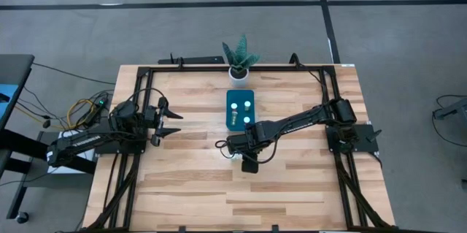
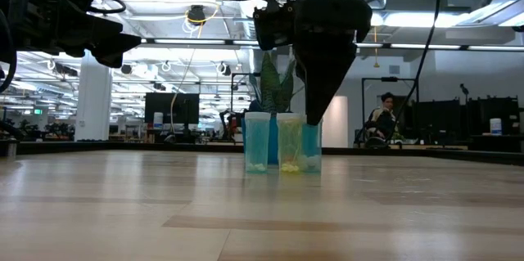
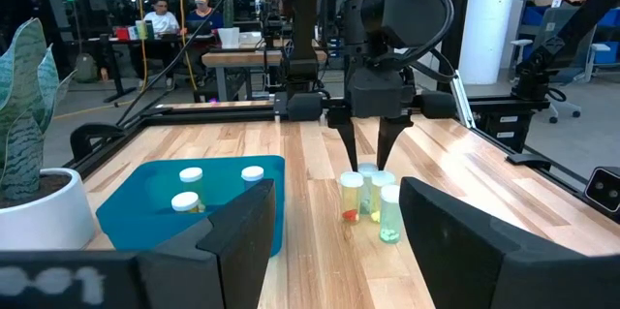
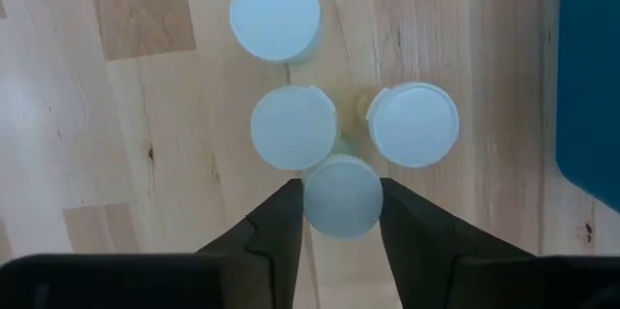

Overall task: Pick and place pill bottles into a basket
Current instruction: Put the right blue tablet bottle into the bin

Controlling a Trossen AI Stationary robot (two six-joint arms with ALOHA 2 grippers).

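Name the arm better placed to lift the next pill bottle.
Right. Its claw is closed on one pill bottle in the cluster beside the basket. The left claw waits open, away from them.

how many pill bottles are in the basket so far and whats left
Three white-capped pill bottles already stand in the teal plastic basket. The right gripper is closed on one of four clustered bottles on the wooden table, not yet lifted. The left gripper waits open, aside.
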